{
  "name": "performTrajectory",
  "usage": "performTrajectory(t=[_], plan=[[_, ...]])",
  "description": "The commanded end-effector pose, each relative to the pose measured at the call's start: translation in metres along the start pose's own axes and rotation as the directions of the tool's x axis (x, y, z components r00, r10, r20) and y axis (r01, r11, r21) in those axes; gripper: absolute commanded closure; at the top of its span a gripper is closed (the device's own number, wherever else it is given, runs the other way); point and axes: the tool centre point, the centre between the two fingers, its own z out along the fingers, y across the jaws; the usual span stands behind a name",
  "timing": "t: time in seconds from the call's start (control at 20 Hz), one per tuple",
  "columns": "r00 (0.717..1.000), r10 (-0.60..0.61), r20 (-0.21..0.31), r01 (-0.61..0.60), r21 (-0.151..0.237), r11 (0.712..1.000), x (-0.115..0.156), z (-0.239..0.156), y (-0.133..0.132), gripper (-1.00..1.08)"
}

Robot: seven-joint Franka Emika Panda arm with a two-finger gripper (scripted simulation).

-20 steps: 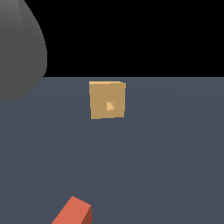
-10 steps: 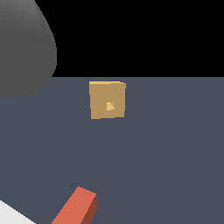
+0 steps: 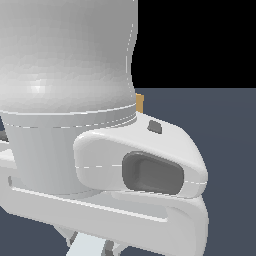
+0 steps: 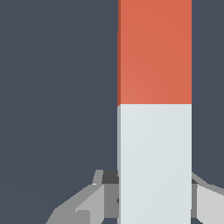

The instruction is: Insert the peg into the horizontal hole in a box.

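Observation:
In the wrist view the peg [image 4: 155,87] fills the middle as a square bar, orange-red at the far half and pale white at the near half. My gripper [image 4: 155,201] is shut on the white half, with a grey finger [image 4: 105,197] pressed against each side. In the exterior view my arm's white hand [image 3: 100,165] fills most of the picture and hides most of the peg. Only a thin tan sliver of the box [image 3: 140,102] shows past the arm. The hole is hidden.
The dark grey-blue floor [image 3: 225,130] runs across the exterior view's right, with black background above it. The same floor [image 4: 57,87] lies under the peg in the wrist view.
The peg rose from the floor at the lower left. My arm has swung in front of the exterior camera and now covers most of the box and the peg.

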Motion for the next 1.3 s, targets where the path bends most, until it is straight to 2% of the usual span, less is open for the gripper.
performTrajectory(t=[0.0, 0.35, 0.65, 0.95, 1.25], plan=[[0.998, -0.063, 0.000, 0.063, -0.002, 0.998, 0.044, -0.006, 0.007, 1.08], [0.970, -0.243, 0.001, 0.243, -0.002, 0.970, 0.174, -0.020, 0.009, 1.08], [0.939, -0.343, 0.000, 0.343, -0.002, 0.939, 0.247, -0.029, 0.000, 1.08], [0.922, -0.388, 0.000, 0.388, -0.002, 0.922, 0.281, -0.032, -0.006, 1.08], [0.924, -0.383, -0.001, 0.383, -0.002, 0.924, 0.277, -0.032, -0.005, 1.08]])
